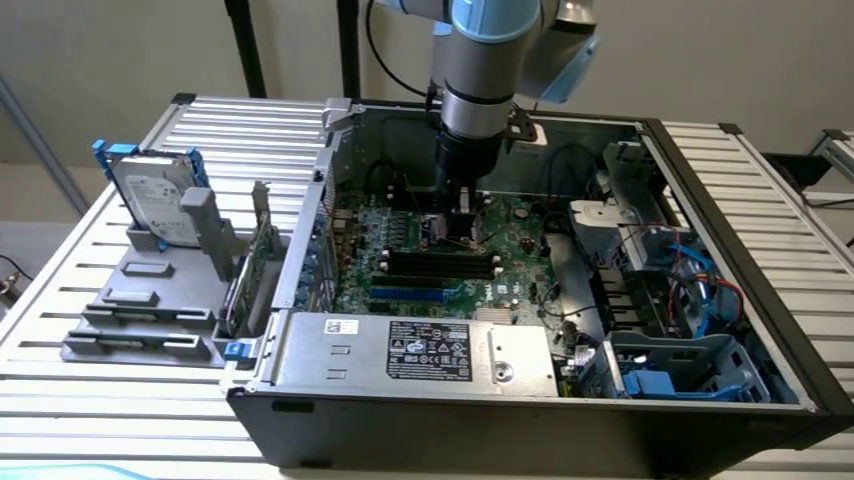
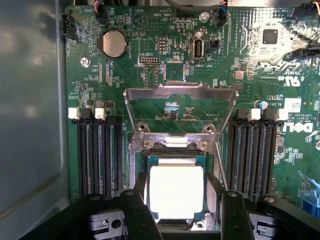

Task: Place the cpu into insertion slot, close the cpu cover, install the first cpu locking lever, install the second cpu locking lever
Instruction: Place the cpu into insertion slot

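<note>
The cpu (image 2: 176, 191), a pale silver square chip, lies within the rim of the insertion slot (image 2: 172, 152) on the green board. My gripper (image 2: 177, 200) straddles it, with the black fingers (image 2: 136, 205) open on either side of the chip. I cannot tell whether the chip rests fully in the socket. The cpu cover (image 2: 180, 92), a silvery frame with a cut-out middle, is swung open and stands tilted up just past the socket. A thin metal locking lever (image 2: 220, 167) runs along one side of the socket. In the exterior view my gripper (image 1: 462, 232) reaches straight down into the open computer case onto the motherboard.
Long black memory slots (image 2: 97, 155) (image 2: 252, 155) flank the socket on both sides. A coin battery (image 2: 114, 43) sits farther up the board. In the case, a power supply (image 1: 414, 350) lies at the front and blue cables (image 1: 694, 280) at the exterior view's right. A hard drive (image 1: 154, 195) stands outside.
</note>
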### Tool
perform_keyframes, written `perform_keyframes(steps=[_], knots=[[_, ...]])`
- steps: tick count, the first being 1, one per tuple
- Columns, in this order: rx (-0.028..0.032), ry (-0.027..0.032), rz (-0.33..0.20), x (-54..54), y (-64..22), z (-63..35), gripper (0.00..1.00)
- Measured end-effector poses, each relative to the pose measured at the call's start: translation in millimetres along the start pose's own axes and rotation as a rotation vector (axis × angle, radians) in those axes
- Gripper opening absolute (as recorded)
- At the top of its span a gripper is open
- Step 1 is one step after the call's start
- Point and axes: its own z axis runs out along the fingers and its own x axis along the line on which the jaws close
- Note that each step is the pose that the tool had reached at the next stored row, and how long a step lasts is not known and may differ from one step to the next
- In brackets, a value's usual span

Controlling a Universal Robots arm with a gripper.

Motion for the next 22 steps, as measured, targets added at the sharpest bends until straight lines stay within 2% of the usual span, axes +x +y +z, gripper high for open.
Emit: perform_keyframes(steps=[11,22], knots=[[-0.0020,0.0005,0.015,-0.1,-1.1,2.9,0.55],[-0.0093,0.0037,0.013,-0.1,-2.1,4.2,0.55]])
